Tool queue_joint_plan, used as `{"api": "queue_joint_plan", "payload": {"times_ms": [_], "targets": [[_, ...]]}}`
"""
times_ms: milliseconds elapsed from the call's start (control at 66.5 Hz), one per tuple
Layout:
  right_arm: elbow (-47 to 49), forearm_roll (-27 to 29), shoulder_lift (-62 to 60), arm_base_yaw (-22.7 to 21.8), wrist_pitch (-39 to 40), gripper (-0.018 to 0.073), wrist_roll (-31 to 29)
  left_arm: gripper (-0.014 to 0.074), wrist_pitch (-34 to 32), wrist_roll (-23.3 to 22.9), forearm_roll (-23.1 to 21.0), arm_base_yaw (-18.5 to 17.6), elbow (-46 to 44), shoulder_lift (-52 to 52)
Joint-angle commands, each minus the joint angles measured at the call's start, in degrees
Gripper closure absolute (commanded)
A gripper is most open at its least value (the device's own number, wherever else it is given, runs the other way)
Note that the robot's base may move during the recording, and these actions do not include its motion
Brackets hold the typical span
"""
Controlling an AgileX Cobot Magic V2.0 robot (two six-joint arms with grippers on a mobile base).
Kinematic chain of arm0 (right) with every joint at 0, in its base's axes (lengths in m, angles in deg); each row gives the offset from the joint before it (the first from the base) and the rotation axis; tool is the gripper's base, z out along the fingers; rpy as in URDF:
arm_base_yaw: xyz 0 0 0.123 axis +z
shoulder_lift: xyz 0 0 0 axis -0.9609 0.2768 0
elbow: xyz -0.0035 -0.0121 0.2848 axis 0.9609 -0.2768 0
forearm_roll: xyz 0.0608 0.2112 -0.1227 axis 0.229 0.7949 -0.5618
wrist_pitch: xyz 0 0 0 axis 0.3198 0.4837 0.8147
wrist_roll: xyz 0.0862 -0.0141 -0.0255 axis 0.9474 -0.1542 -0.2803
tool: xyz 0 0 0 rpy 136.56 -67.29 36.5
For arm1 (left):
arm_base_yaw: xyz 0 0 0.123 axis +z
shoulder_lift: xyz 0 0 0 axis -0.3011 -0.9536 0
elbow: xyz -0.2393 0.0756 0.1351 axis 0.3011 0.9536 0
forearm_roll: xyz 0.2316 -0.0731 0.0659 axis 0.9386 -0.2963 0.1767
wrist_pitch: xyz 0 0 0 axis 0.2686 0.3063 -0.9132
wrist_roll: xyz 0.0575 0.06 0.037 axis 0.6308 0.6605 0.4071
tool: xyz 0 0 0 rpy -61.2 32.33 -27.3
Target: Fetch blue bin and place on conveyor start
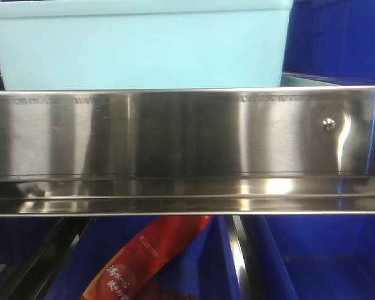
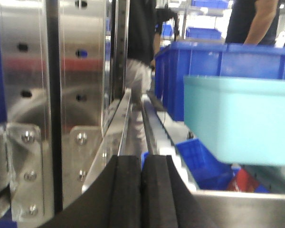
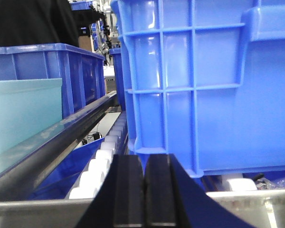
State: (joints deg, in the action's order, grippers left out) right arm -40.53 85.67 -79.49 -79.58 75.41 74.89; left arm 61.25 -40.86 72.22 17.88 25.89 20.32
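Note:
The blue bin (image 1: 140,47), a light cyan smooth-walled tub, sits on the shelf just behind the stainless-steel rail, filling the top of the front view. It also shows at the right of the left wrist view (image 2: 240,123) and at the left of the right wrist view (image 3: 23,114). My left gripper (image 2: 141,164) is shut and empty, in front of the shelf rail to the left of the bin. My right gripper (image 3: 145,164) is shut and empty, to the right of the bin, in front of a dark blue ribbed bin. The conveyor start is out of view.
The stainless-steel shelf rail (image 1: 187,153) spans the front view. Dark blue ribbed bins stand beside and behind the tub (image 3: 204,85) (image 2: 218,61). A steel upright post (image 2: 52,95) is at my left. White rollers (image 3: 97,166) run along the shelf. A red packet (image 1: 144,256) lies below. People stand behind (image 2: 142,42).

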Motion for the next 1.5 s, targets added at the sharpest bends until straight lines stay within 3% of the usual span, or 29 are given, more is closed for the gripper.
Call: {"api": "queue_joint_plan", "payload": {"times_ms": [0,211,346,466,571,662,752,797,932,1113,1218,1293,1489], "targets": [[0.0,0.1,-0.2,0.1,1.7,0.0721,-0.2,0.0707,-1.9,0.0,-0.2,0.0,-0.2,0.2],[0.3,1.4,-0.2,0.2,6.5,0.0721,-0.2,0.0707,-5.0,0.0,-0.9,0.0,-0.2,0.2],[9.4,1.4,-0.2,0.2,-0.9,0.0676,-0.2,0.0707,-3.0,-0.1,-0.9,0.0,-5.9,0.2],[20.4,1.4,2.3,0.2,-10.1,0.0414,-0.2,0.0660,6.6,-0.1,-0.9,0.0,-15.3,-1.2],[26.9,1.4,8.1,0.2,-12.4,0.0137,-0.2,0.0471,13.9,-0.1,-0.3,0.0,-23.4,-5.8],[29.3,0.6,12.6,0.2,-11.3,-0.0013,-0.2,0.0275,14.0,-0.1,0.3,0.0,-27.0,-9.8],[31.4,0.5,17.2,0.2,-10.6,-0.0009,-0.2,0.0134,13.1,-0.1,0.6,0.0,-28.9,-13.7],[33.0,0.5,19.7,0.4,-11.3,-0.0009,-0.2,0.0105,13.5,-0.1,0.6,0.0,-30.2,-15.8],[39.5,0.5,27.6,5.3,-13.7,-0.0009,-6.9,0.0101,16.4,-0.1,0.6,-1.2,-34.2,-21.6],[49.3,0.5,39.3,15.1,-19.5,-0.0009,-7.8,0.0102,18.0,0.1,1.8,-9.2,-39.8,-30.0],[57.8,0.5,49.0,19.8,-27.7,-0.0009,-7.8,0.0102,23.6,0.1,2.5,-14.1,-45.8,-37.5],[64.1,0.5,55.6,20.7,-32.5,-0.0009,-6.5,0.0102,28.7,0.1,2.5,-16.2,-51.0,-43.3],[81.5,0.5,71.5,20.7,-46.5,-0.0009,-0.8,0.0102,42.9,-0.6,2.0,-15.9,-67.8,-59.2]]}}
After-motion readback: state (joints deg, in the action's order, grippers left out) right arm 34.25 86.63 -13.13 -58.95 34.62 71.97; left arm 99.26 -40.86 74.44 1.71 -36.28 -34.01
